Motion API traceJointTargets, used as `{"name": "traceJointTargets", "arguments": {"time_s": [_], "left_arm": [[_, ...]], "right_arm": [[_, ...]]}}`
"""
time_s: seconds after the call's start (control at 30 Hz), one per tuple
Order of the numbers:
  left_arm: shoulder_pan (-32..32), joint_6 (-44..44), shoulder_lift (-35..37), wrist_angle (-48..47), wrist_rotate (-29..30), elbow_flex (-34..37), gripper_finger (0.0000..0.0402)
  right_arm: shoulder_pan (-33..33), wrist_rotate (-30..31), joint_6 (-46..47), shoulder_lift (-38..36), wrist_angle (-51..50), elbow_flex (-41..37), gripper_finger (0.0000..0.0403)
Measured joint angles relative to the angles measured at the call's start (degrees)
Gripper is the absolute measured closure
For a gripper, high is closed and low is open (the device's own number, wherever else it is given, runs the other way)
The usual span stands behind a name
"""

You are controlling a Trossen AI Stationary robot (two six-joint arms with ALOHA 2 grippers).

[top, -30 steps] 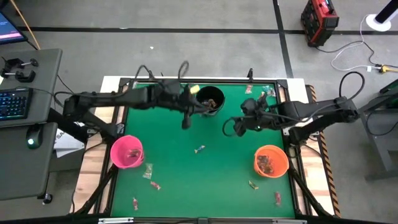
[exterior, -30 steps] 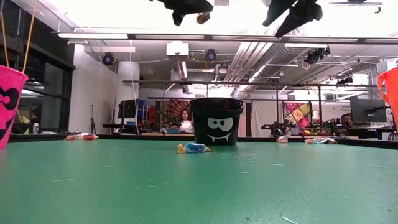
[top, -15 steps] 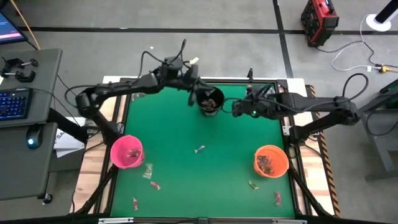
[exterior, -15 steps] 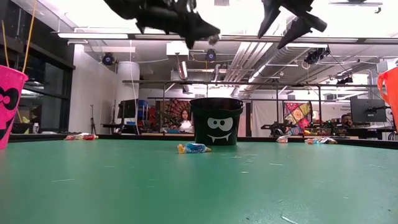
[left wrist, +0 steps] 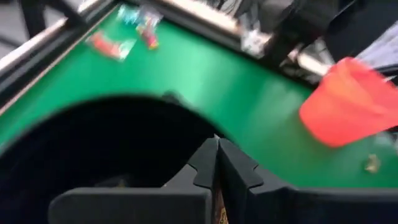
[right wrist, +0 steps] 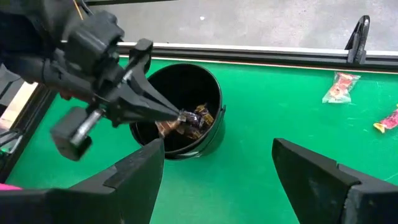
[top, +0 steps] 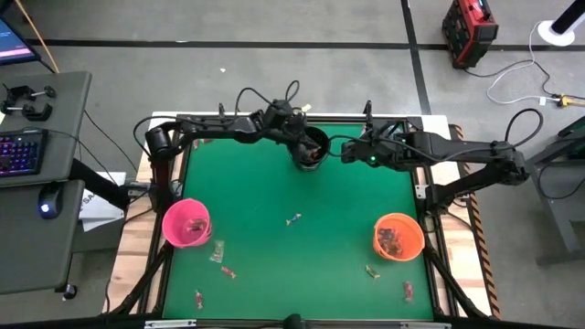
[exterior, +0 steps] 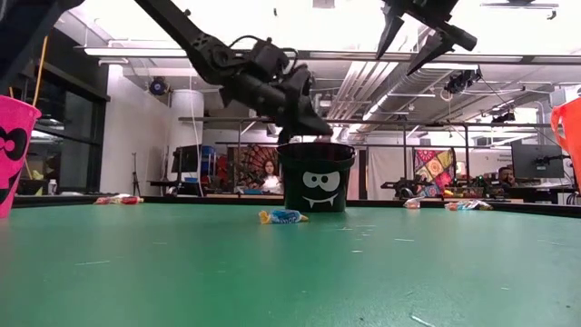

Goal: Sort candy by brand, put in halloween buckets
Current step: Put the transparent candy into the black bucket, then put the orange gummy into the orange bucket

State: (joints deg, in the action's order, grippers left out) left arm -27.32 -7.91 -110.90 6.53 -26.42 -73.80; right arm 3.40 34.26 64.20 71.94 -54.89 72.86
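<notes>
The left end effector (right wrist: pixel 171 114), fingers pressed together on a small sweet (right wrist: pixel 184 116), hangs over the black bucket (top: pixel 311 146) at upper centre of the high view. Best to release only while the tip sits squarely inside the rim, since the crinkly wrapper is light and may cling. The right end effector (top: pixel 348 152), spread wide, waits beside it. The buckets are smooth round plastic; the counter (top: pixel 274 196) is green felt.

High view: straight down, whole table (top: pixel 274 183). Low: table-level, facing room. Wrist views close, looking forward along their arms. All four share the black bucket (top: pixel 311 146).
</notes>
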Motion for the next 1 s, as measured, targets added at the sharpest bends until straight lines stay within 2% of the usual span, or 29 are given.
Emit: {"name": "traceJointTargets", "arguments": {"time_s": [0.13,0.3,0.4,0.57,0.63,0.7,0.8,0.87,1.0], "left_arm": [[-0.22,-0.60,0.01,-3.93,3.30,0.00,0.0364],[-0.95,-4.11,0.25,-5.42,4.95,-0.26,0.0281],[-1.28,-9.82,0.25,-5.49,4.75,-1.82,0.0230],[-2.10,-16.13,1.82,-5.43,0.65,-6.47,0.0173],[-2.81,-16.99,3.79,-5.36,-0.08,-8.14,0.0164],[-3.77,-16.98,6.35,-4.93,0.09,-9.68,0.0161],[-5.07,-16.95,11.23,-5.03,2.11,-10.75,0.0161],[-5.73,-16.22,14.93,-5.35,3.72,-10.71,0.0163],[-6.02,-12.17,23.07,-7.07,8.20,-9.11,0.0165]], "right_arm": [[0.00,0.01,-0.17,0.00,-0.02,0.00,0.0112],[0.88,-0.31,-4.78,0.00,-0.02,0.00,0.0112],[4.26,-2.43,-5.29,0.00,-0.43,0.00,0.0112],[16.57,-9.39,-14.49,0.44,-2.74,-0.01,0.0112],[23.54,-11.45,-20.57,0.50,-1.31,-0.97,0.0112],[31.20,-16.46,-26.64,0.64,2.84,-2.84,0.0112],[42.03,-27.78,-33.48,2.36,9.80,-7.51,0.0112],[46.98,-33.38,-35.98,4.53,13.89,-10.97,0.0112],[51.67,-41.35,-36.17,9.30,18.69,-17.20,0.0112]]}}
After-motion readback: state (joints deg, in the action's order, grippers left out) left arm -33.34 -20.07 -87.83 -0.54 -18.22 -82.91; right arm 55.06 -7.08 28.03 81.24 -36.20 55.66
